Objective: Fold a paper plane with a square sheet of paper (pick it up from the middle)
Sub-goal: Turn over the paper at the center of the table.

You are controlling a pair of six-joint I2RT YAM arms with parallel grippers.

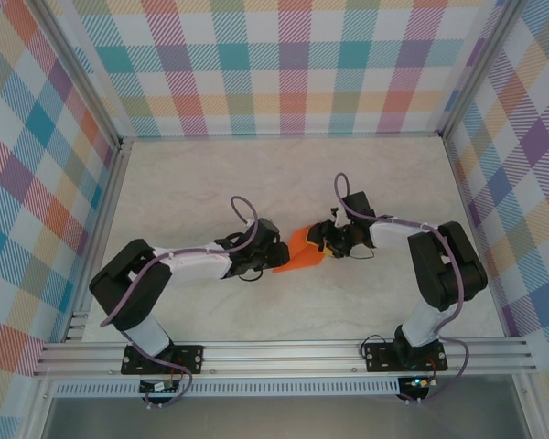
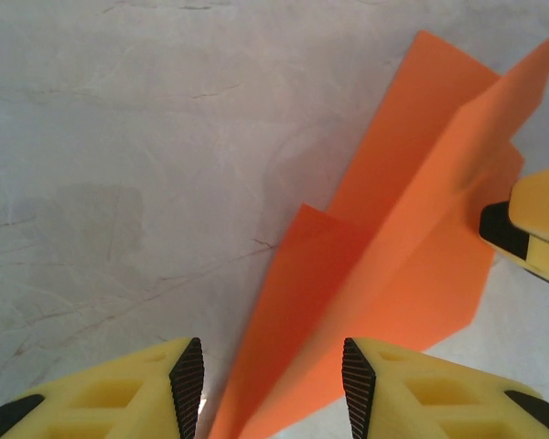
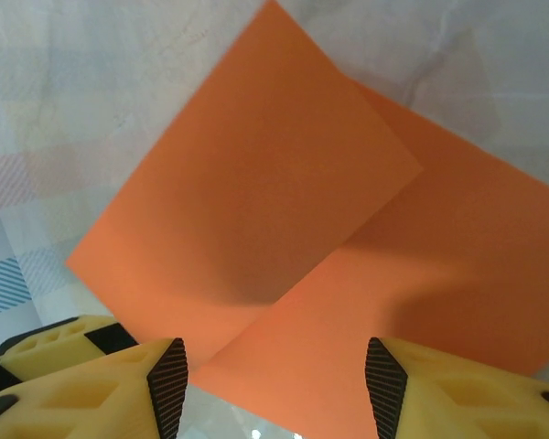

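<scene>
left fingers (image 2: 187, 377) and right fingers (image 3: 168, 382) both stand parted, gripping nothing. the paper plane (image 2: 412, 229) lies between the two pairs, its tail inside the left gap. best to lift each pair straight off the tabletop (image 2: 119, 137) without snagging the folds.

I am counting one folded orange paper (image 1: 301, 249) at the centre of the overhead frame. Two arms are reaching toward it: the left arm (image 1: 142, 274) from the lower left and the right arm (image 1: 444, 265) from the lower right. Two grippers, the left gripper (image 2: 273, 375) and the right gripper (image 3: 274, 380), are each showing two yellow fingers (image 2: 421, 389). One table (image 1: 210, 174) is carrying everything.
</scene>
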